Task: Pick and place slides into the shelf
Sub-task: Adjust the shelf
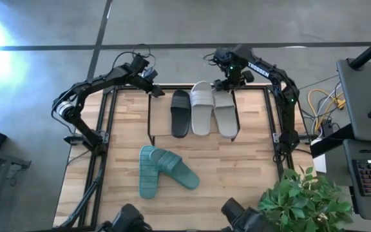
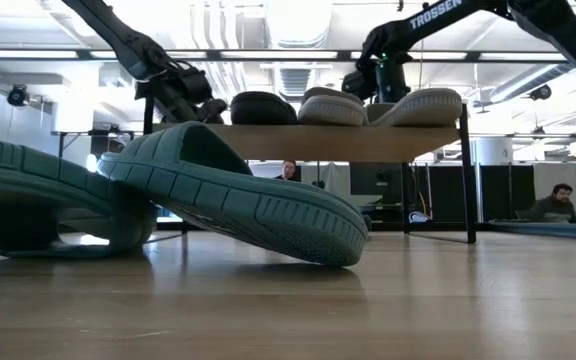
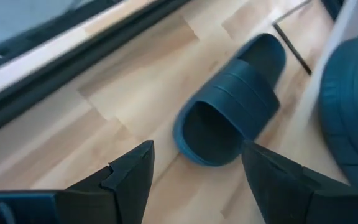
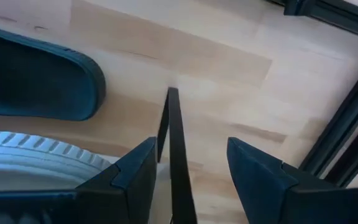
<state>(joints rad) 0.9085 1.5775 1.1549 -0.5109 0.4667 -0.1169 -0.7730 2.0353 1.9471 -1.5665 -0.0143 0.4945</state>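
Note:
The shelf [image 1: 149, 119] stands at the table's far middle, and its board [image 2: 338, 141] carries three slides side by side: one black slide [image 1: 180, 113] and two white ones [image 1: 202, 109] [image 1: 225, 113]. The teal pair [image 1: 163, 170] lies overlapping on the table's near left, one teal slide leaning on the other [image 2: 238, 200]. My left gripper [image 1: 151, 78] [image 3: 197, 146] is open and empty at the shelf's far left corner. My right gripper [image 1: 227, 84] [image 4: 191, 143] hovers open at the far end of the white slides, its fingers on either side of a thin frame bar [image 4: 178, 162].
Black table-frame rails [image 1: 111, 116] [image 1: 270, 116] run along both sides of the wooden table. A potted plant [image 1: 308, 200] sits at the near right corner. Bare wood lies between the shelf and the near right edge. People sit in the room behind [image 2: 558, 200].

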